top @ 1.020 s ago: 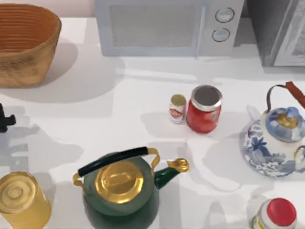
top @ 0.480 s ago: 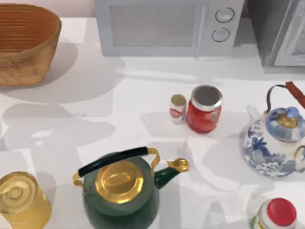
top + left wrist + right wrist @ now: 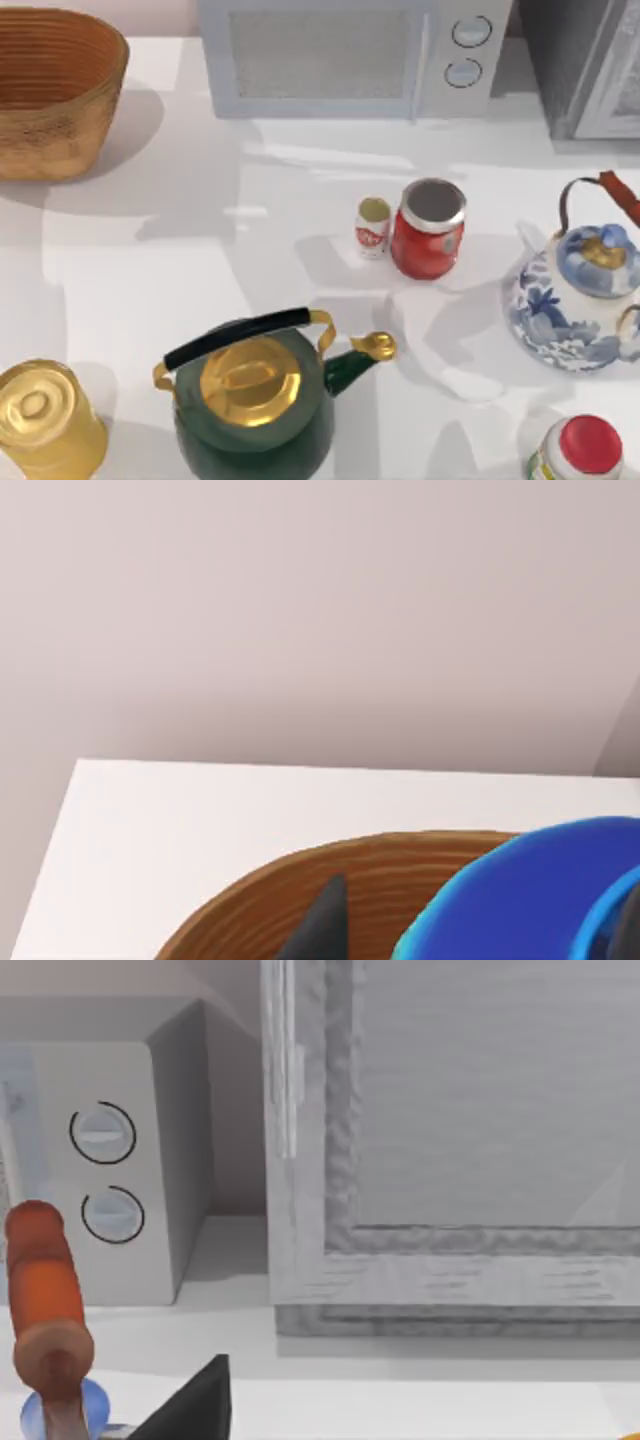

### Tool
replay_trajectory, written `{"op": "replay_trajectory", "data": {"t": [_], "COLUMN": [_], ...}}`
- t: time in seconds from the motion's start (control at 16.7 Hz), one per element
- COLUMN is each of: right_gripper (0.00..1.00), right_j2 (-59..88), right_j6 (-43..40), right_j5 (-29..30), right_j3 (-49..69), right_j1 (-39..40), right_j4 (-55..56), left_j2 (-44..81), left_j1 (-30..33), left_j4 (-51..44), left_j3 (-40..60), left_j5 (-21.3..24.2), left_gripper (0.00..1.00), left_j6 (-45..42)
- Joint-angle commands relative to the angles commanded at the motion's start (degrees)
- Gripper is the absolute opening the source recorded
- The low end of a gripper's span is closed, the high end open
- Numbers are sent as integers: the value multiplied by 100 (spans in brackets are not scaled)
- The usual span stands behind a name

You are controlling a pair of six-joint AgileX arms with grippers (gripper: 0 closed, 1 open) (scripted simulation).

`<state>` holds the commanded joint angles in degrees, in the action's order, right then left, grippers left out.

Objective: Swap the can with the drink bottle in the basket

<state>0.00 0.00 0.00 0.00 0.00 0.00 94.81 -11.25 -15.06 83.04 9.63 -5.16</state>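
Judging by its plain, rigid walls, the small teal-blue cylindrical can (image 3: 520, 890) was taken to be light and stiff but smooth, and so liable to slip. A hold across the middle of its side, square to its axis, was thought safest. In the left wrist view the can was seen very close, in front of the ribbed inner wall of the large round woven wicker basket (image 3: 300, 880). Whether it rested in the basket or hung above it could not be told.

The tiny white drink bottle with a red-and-white label and pale yellow top (image 3: 373, 228) stood upright on the white table (image 3: 200, 250), just beside the red jar with a silver lid (image 3: 428, 228) and well apart from the basket (image 3: 50, 140) at the far left corner. The bottle was judged light and easily tipped. A grip around its body from the open side, away from the jar, was considered best.

The left gripper (image 3: 475, 945) was placed at the basket, with the can close before it and the far wall beyond. Whether it was clenched on the can or had released it could not be told. The right gripper (image 3: 200, 1410) was parked at the right of the table, near the orange handle of the blue-and-white teapot (image 3: 40, 1290), facing the grey cabinet (image 3: 130, 1170). Its state could not be told either.
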Motion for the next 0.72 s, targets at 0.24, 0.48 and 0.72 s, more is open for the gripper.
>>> {"op": "replay_trajectory", "data": {"t": [0.24, 0.48, 0.72], "right_gripper": [100, 100, 100], "right_j2": [0, 0, 0], "right_j6": [0, 0, 0], "right_j5": [0, 0, 0], "right_j3": [0, 0, 0], "right_j1": [0, 0, 0], "right_j4": [0, 0, 0], "left_j2": [269, 248, 577], "left_j1": [274, 249, 302], "left_j4": [-527, -518, -197], "left_j3": [607, 590, 590], "left_j5": [-60, -56, -91], "left_gripper": [0, 0, 0], "left_j6": [86, 73, 104]}}
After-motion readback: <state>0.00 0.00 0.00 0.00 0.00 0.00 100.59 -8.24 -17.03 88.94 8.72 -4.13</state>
